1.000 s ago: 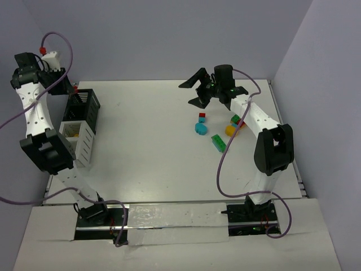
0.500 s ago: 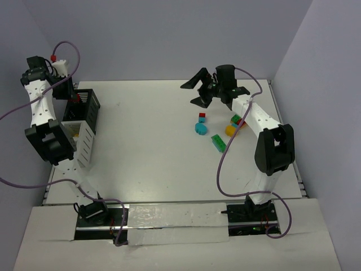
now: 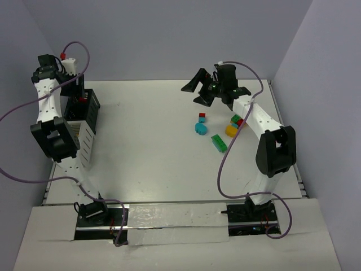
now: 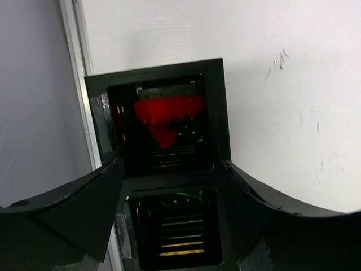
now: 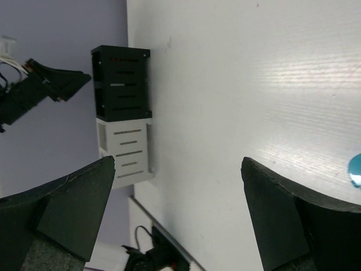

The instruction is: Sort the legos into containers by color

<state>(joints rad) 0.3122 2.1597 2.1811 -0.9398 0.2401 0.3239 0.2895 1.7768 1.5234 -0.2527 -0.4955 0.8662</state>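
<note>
A red lego (image 4: 164, 112) lies in the black container (image 4: 214, 113), beneath the spread-apart left fingers (image 4: 73, 209).

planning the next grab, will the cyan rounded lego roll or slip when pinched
The cyan rounded lego has a curved edge, so it may squirt sideways from a pinch. It looks like small plastic, so probably light and stiff.

- Left arm (image 3: 54, 138): rises from the near-left base, bent at the elbow, reaching to the far left; wrist turned downward.
- Left pincer (image 4: 173, 164): jaws parted, nothing gripped.
- Right arm (image 3: 265, 138): stretched from the near-right base toward the far side, wrist angled left.
- Right pincer (image 3: 192, 94): jaws spread wide, empty.
</note>
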